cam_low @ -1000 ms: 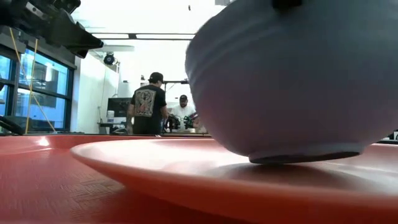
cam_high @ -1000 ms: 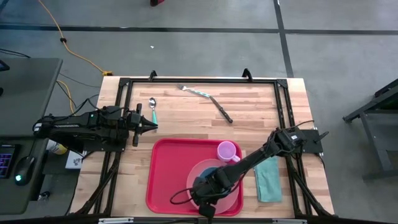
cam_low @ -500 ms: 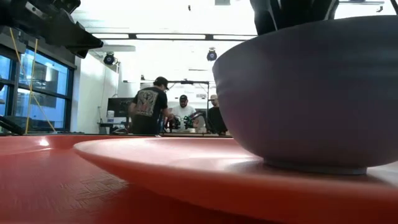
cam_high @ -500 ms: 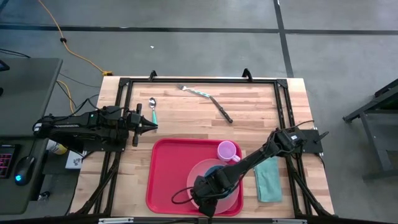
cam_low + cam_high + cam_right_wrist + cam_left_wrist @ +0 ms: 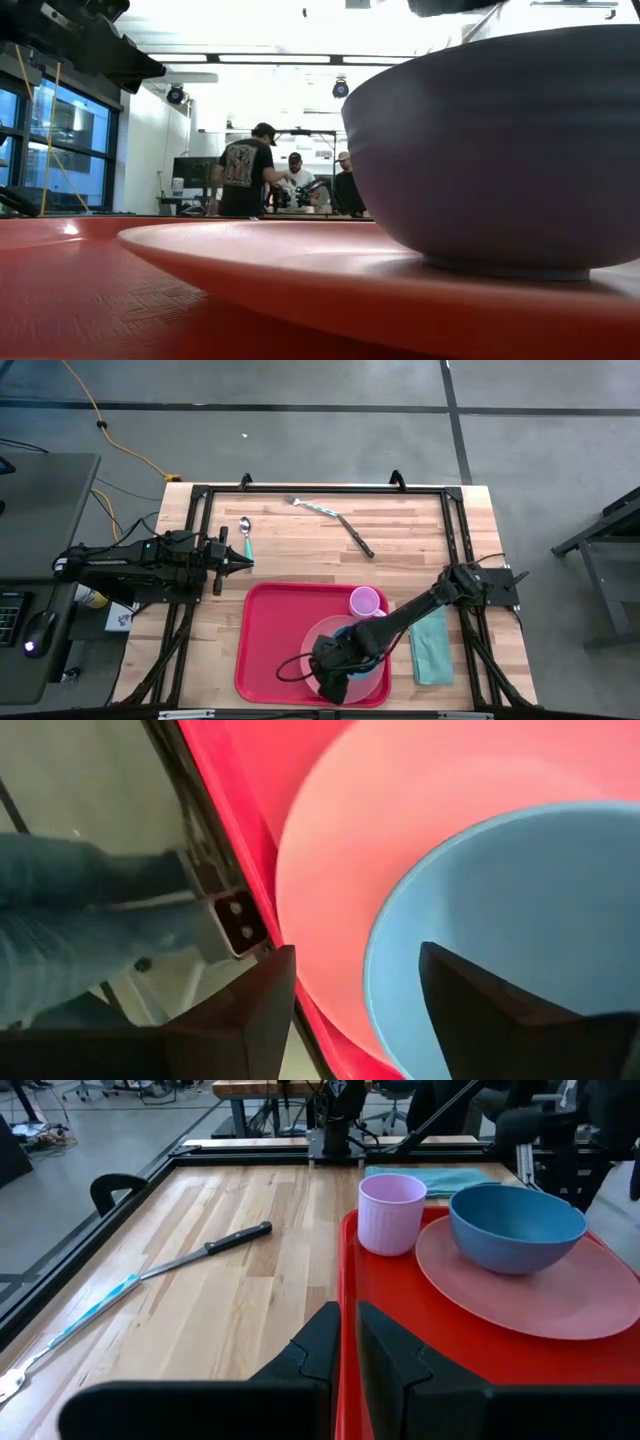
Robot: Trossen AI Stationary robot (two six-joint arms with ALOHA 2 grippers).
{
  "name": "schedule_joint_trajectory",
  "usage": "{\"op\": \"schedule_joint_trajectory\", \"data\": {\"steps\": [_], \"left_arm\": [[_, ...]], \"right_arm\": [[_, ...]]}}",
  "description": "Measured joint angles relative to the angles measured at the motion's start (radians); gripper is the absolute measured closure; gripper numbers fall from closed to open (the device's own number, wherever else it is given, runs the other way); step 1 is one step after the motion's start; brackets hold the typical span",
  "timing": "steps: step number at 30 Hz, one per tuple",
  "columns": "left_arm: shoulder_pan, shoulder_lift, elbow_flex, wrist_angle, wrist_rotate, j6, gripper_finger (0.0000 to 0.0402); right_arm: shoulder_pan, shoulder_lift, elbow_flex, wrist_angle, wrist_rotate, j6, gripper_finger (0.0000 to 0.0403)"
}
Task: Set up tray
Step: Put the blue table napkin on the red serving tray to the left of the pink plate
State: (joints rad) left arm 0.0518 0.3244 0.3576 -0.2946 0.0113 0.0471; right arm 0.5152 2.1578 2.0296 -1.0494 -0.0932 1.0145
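The tray lies at the near middle of the tabletop, carrying a pink plate, a blue bowl set on that plate, and a pink cup just beside it; the right pincer hangs over the bowl's rim with fingers wide and nothing between them, so the bowl step looks finished; the left pincer waits narrow and empty near the spoon; next, likely cutlery: the spoon, fork or knife needs a low, narrow pinch off the wood.
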Motion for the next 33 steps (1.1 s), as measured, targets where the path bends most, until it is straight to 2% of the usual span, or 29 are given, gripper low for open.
{"op": "schedule_joint_trajectory", "data": {"steps": [8, 11, 15, 18, 22, 27, 33], "left_arm": [[0.000, 0.000, 0.000, 0.000, 0.000, 0.000, 0.0334], [0.000, 0.000, 0.000, 0.000, 0.000, 0.000, 0.0334], [0.000, 0.000, 0.000, 0.000, 0.000, 0.000, 0.0334], [0.000, 0.000, 0.000, 0.000, 0.000, 0.000, 0.0334], [0.000, 0.000, 0.000, 0.000, 0.000, 0.005, 0.0334], [0.000, 0.000, 0.000, -0.001, 0.000, 0.007, 0.0334], [0.000, 0.000, 0.000, -0.005, 0.000, 0.009, 0.0334]], "right_arm": [[-0.007, -0.135, 0.000, -0.060, 0.239, 0.071, 0.0210], [-0.009, -0.184, 0.000, -0.179, 0.317, 0.145, 0.0210], [-0.009, -0.236, 0.000, -0.397, 0.350, 0.273, 0.0210], [-0.008, -0.268, -0.001, -0.530, 0.320, 0.380, 0.0210], [-0.010, -0.321, -0.057, -0.518, 0.294, 0.484, 0.0210], [-0.011, -0.360, -0.203, -0.522, 0.171, 0.582, 0.0210], [0.042, -0.391, -0.400, -0.524, -0.061, 0.682, 0.0210]]}}
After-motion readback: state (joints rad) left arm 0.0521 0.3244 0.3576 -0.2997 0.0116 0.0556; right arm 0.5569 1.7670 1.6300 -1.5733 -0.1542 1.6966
